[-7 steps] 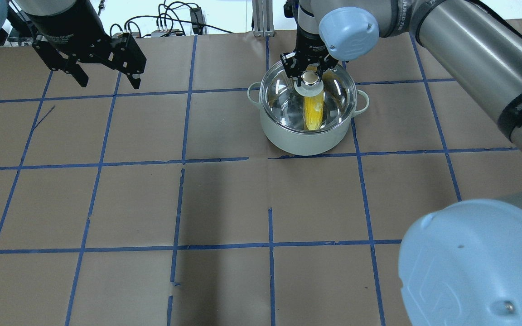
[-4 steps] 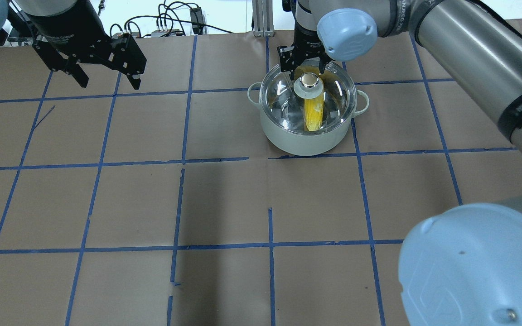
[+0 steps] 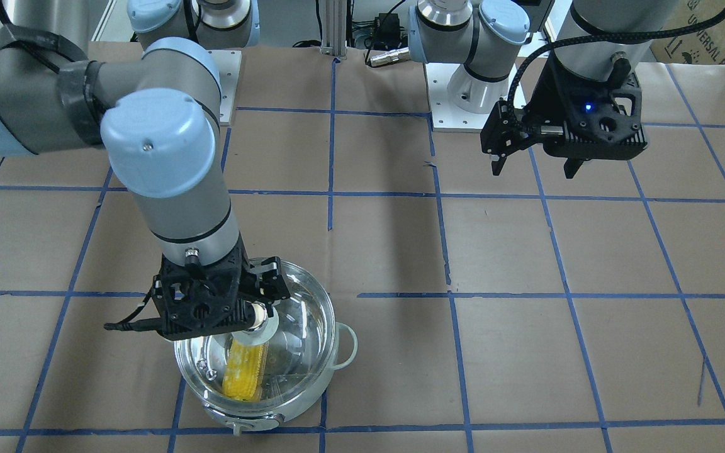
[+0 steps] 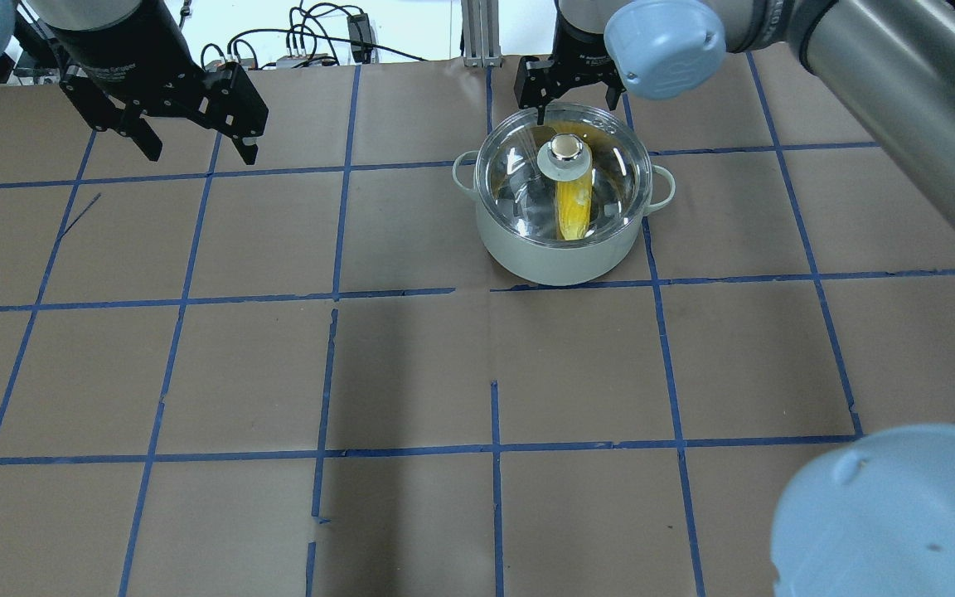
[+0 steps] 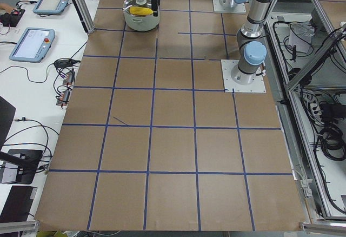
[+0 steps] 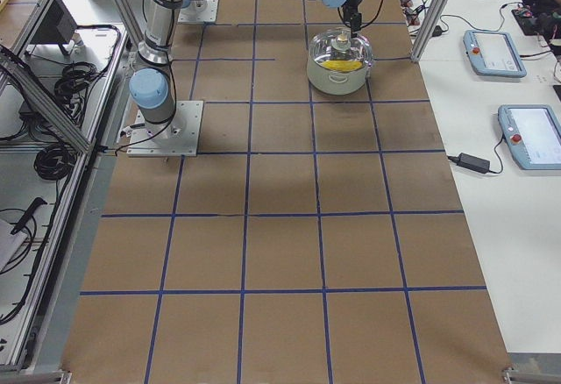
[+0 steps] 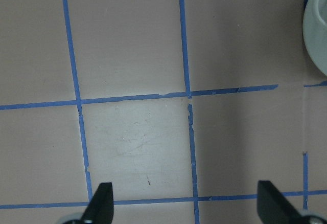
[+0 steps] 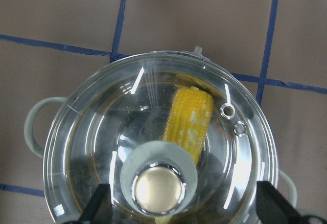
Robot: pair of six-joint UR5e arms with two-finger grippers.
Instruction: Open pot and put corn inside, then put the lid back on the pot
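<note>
The pot [image 4: 527, 261] stands at the table's far right of middle. The glass lid [image 4: 511, 166] sits on it, its cream knob [image 4: 565, 150] upright. The yellow corn [image 4: 574, 209] lies inside, seen through the glass. My right gripper [image 4: 577, 104] hangs open just above the lid, clear of the knob, holding nothing. In the right wrist view the knob [image 8: 159, 187] lies between the spread fingertips [image 8: 99, 206] and the corn [image 8: 189, 121] shows under the lid. My left gripper [image 4: 200, 148] is open and empty, far to the left above the table.
The table is brown paper with a blue tape grid [image 4: 494, 290]. Cables and a metal post [image 4: 477, 33] lie beyond the far edge. The left wrist view shows the pot's wall [image 7: 317, 29] at its right edge. Tablets [image 6: 495, 51] lie on a side bench.
My right gripper has let go of the lid's knob and risen away from it. The lid stays on the pot. The left arm has not moved.
</note>
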